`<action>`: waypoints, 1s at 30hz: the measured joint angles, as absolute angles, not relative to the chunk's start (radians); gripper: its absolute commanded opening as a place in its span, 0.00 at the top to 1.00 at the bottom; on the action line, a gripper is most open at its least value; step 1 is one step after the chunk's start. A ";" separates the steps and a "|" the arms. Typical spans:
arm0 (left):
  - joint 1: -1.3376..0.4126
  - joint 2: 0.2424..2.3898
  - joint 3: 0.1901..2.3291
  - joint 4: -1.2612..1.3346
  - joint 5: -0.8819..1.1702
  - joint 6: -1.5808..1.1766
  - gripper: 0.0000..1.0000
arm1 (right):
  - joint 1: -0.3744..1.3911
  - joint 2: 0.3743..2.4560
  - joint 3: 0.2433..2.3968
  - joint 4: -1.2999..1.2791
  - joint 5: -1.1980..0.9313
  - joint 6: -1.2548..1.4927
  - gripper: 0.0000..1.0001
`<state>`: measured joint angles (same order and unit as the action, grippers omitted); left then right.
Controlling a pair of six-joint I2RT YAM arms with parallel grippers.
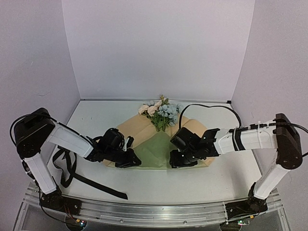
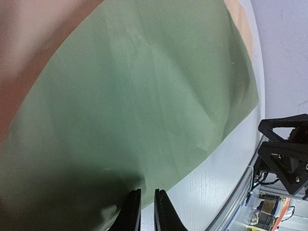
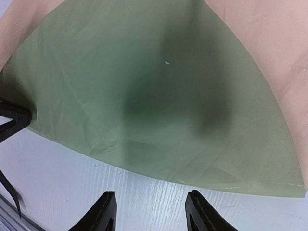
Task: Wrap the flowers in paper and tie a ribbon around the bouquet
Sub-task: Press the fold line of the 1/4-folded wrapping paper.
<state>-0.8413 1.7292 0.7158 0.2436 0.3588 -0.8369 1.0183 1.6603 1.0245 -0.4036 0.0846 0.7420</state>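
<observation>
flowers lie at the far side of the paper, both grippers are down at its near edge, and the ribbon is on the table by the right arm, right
Not quite: the top external view shows the ribbon by the left arm, not the right. The flowers, paper, left gripper and right gripper are as you say.

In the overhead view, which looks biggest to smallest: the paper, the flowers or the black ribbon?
1. The paper, by far.
2 and 3. Unsure: the ribbon stretches longer, the flowers fill a wider patch.
</observation>
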 measured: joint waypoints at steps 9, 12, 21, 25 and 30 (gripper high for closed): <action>-0.837 1.769 0.689 0.277 0.336 -0.868 0.92 | 0.936 1.729 0.928 -0.328 0.014 0.799 0.58; -0.837 1.769 0.678 0.296 0.336 -0.875 0.93 | 0.918 1.729 0.910 -0.297 0.006 0.818 0.59; -0.829 1.729 0.615 0.329 0.306 -0.897 0.93 | 0.890 1.693 0.839 -0.207 -0.007 0.884 0.63; -0.811 1.665 0.561 0.302 0.275 -0.908 0.93 | 0.875 1.668 0.801 -0.172 -0.009 0.925 0.64; -0.790 1.584 0.510 0.238 0.218 -0.921 0.92 | 0.863 1.634 0.761 -0.159 -0.004 0.978 0.63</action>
<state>-0.7899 1.5838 0.5099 0.2380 0.2185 -0.9214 0.8635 1.6341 0.7609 -0.1585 -0.0044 0.9778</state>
